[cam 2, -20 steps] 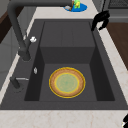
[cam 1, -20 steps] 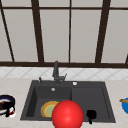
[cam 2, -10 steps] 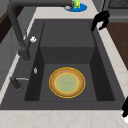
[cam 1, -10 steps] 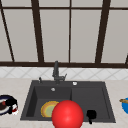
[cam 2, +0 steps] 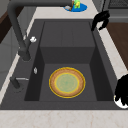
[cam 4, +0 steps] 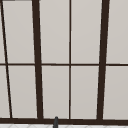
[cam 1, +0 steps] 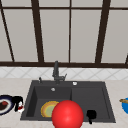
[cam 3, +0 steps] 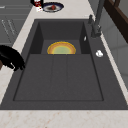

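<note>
Ball [cam 1: 67, 114], red, hides part of the plate [cam 1: 48, 109] in the sink [cam 1: 87, 96]; my right hand [cam 1: 91, 115], lower right, fingers unclear; left hand [cam 1: 17, 102] grips something white.

The sink [cam 2: 67, 42], centre of the left side view, looks like matt dark composite – faintly grained, with no shine. The tap [cam 2: 17, 30] at upper left is the same dull charcoal, smooth like coated metal. The plate [cam 2: 67, 82] in the basin has a glossy glazed look, its golden rim brighter than its pale green middle. The countertop [cam 2: 62, 118] along the bottom edge resembles polished pale stone with soft veining. In the front view, the red ball [cam 1: 67, 114] at bottom centre is smooth and plastic-like – evenly coloured.
</note>
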Available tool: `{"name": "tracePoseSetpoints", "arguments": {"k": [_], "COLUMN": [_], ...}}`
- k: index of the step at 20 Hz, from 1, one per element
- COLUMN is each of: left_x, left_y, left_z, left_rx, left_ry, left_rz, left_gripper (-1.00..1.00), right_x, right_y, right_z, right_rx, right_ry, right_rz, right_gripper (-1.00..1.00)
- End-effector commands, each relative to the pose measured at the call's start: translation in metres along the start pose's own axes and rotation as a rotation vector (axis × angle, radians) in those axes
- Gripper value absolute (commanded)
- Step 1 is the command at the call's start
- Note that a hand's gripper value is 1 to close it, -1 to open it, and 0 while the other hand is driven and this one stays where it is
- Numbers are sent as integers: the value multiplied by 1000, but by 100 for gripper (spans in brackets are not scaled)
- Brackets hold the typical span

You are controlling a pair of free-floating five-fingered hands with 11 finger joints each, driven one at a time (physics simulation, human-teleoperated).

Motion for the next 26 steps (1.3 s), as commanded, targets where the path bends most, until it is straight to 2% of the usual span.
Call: {"name": "tracePoseSetpoints", "arguments": {"k": [1,6,7,12,15,16,17,19,22,26], "left_x": [-9,-26,-32,-54,-59,-59,-55,-58,-68,-79], "left_y": [8,17,20,32,34,34,32,33,39,44], "left_z": [-17,-45,-47,-69,-82,-84,-74,-83,-107,-130], "left_rx": [3,-24,-12,0,11,-4,-7,-11,-49,-50], "left_ry": [33,19,22,29,47,51,8,9,32,37], "left_rz": [3,3,8,5,5,7,12,2,7,8], "left_gripper": [100,100,100,100,100,100,100,100,100,100], "right_x": [0,0,0,0,0,0,0,0,0,0], "right_y": [0,0,0,0,0,0,0,0,0,0], "right_z": [0,0,0,0,0,0,0,0,0,0], "right_rx": [0,0,0,0,0,0,0,0,0,0], "right_ry": [0,0,0,0,0,0,0,0,0,0], "right_rz": [0,0,0,0,0,0,0,0,0,0], "right_gripper": [0,0,0,0,0,0,0,0,0,0]}}
